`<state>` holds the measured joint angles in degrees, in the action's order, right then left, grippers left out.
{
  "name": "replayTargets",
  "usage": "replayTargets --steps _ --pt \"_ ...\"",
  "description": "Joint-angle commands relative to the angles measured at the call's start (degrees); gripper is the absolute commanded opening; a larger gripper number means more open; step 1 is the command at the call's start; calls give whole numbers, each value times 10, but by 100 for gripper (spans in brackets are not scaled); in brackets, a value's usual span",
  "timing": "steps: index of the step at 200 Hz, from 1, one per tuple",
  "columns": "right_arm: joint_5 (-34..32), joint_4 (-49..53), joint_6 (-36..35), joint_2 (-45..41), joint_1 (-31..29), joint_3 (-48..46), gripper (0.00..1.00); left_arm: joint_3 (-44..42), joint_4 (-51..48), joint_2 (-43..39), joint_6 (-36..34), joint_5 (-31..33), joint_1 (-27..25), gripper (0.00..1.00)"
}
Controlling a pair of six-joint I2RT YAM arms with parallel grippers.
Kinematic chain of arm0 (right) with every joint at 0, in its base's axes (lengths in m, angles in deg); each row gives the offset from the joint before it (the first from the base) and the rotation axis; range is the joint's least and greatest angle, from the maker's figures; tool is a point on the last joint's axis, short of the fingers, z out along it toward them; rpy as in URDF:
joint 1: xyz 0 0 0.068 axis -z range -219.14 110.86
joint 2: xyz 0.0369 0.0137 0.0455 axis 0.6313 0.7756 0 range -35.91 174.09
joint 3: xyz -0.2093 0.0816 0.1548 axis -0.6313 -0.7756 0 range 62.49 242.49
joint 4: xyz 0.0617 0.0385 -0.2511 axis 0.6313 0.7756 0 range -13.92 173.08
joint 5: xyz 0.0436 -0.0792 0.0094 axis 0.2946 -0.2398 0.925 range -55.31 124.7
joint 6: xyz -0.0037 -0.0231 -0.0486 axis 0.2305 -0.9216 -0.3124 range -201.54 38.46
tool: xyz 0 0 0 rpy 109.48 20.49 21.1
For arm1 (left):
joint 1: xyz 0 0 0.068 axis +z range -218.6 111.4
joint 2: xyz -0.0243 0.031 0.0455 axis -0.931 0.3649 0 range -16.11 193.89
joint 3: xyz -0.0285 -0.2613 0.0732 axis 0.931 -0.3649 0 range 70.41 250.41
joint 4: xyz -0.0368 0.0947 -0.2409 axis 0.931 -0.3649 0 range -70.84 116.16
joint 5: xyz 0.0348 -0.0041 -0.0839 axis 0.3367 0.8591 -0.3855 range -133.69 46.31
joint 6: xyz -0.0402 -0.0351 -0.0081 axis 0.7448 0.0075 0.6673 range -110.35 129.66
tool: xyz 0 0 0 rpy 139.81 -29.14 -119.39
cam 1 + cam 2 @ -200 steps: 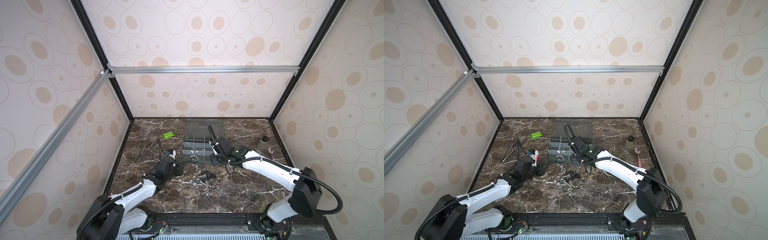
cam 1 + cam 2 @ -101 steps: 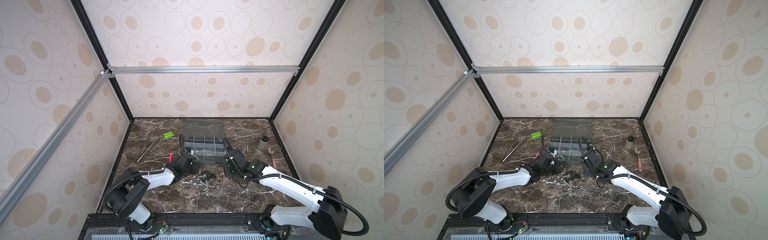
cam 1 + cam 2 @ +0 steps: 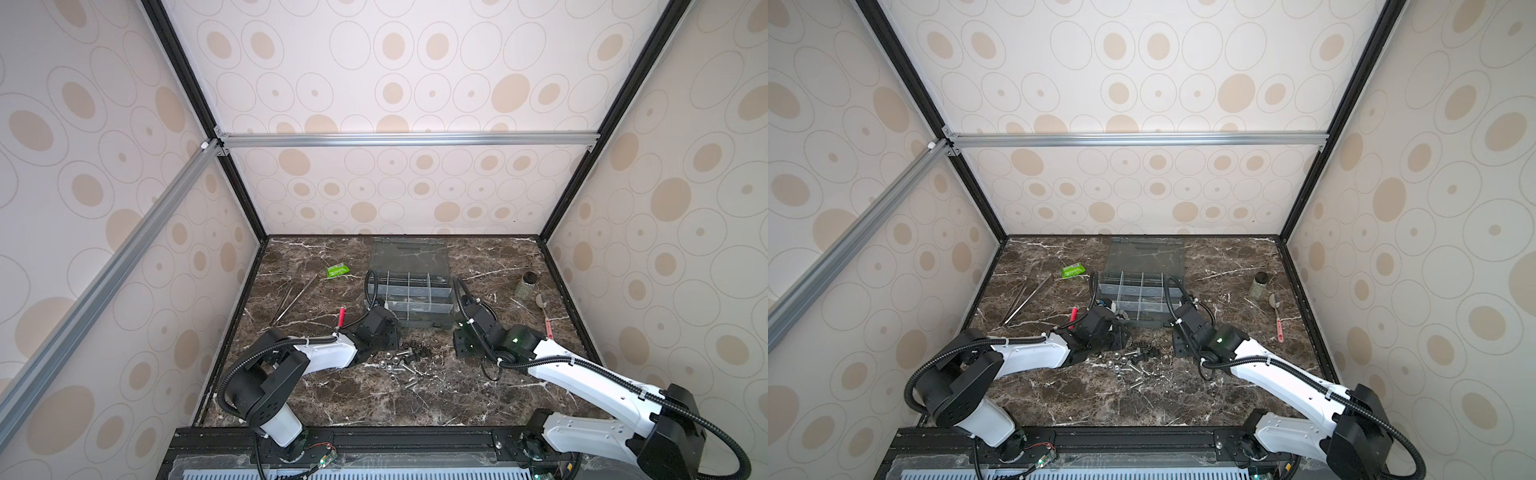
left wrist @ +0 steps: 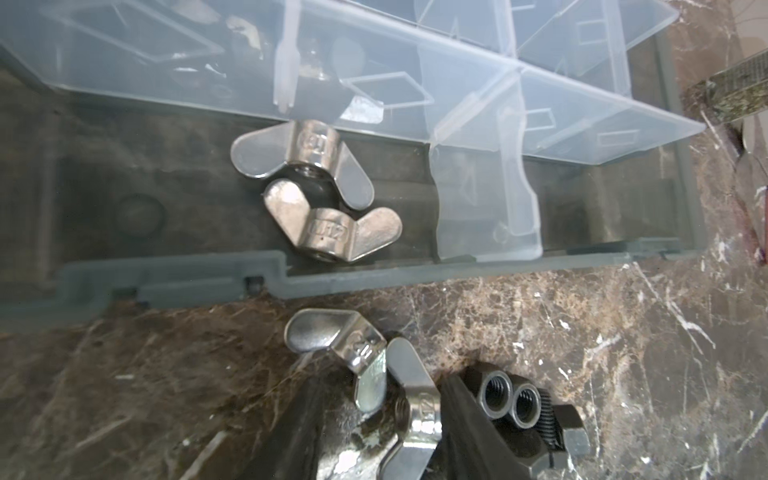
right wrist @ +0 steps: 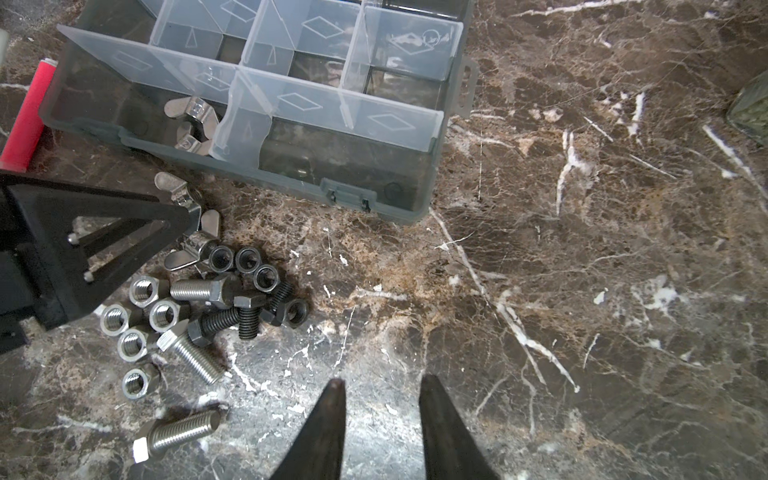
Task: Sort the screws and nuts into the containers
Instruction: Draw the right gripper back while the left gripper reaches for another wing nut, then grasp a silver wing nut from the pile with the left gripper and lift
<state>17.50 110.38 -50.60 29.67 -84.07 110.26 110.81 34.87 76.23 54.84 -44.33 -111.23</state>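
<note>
**bolt_bin:** Where's everything, and how would you grab it?

**yam_fan:** Biggest first. The organiser box (image 3: 419,321) sits open mid-table on the marble table (image 5: 582,291). It already has two wing nuts (image 4: 316,195) in a near-row compartment. The rest is a loose pile just in front of its near wall.

The left gripper (image 4: 376,399) has its jaws apart, straddling a loose wing nut (image 4: 415,411) on the marble. I don't think it's pinching yet. The right gripper (image 5: 383,380) is spread and empty over bare marble beside the pile.

It's all steel, so I'd guess stiff, dense and slick, and it'll probably skate on that polished top.

- **Silver bolts (image 5: 191,353) and black bolts (image 5: 226,318):** I'd pinch across the threaded shank for bite.
- **Wing nuts:** I'd clamp across the hub, since the wings look likely to twist out.
- **Hex nuts (image 5: 143,316):** they're the smallest, so I'd squeeze flat to flat.

**bolt_bin:** Anything different from a second ago?

**yam_fan:** The right arm was reaching over the box's near compartments. Now it's backed off to the right of the pile. The left gripper was out left of the pile and has come in to the box wall. The pile looks unmoved.
</note>
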Motion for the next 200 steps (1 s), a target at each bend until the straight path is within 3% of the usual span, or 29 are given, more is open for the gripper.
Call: replayTargets --steps 1,80,122,200 --pt "-6 4 13 7 3 -8 34 21 -7 14 16 18 -5 46" --pt "-4 -2 13 8 2 -8 34 41 -3 47 30 32 -5 46" --pt "1 -6 13 11 2 -7 33 58 -50 58 29 69 -7 43" --pt "6 -7 14 15 2 -7 33 43 -63 61 17 93 -8 28"
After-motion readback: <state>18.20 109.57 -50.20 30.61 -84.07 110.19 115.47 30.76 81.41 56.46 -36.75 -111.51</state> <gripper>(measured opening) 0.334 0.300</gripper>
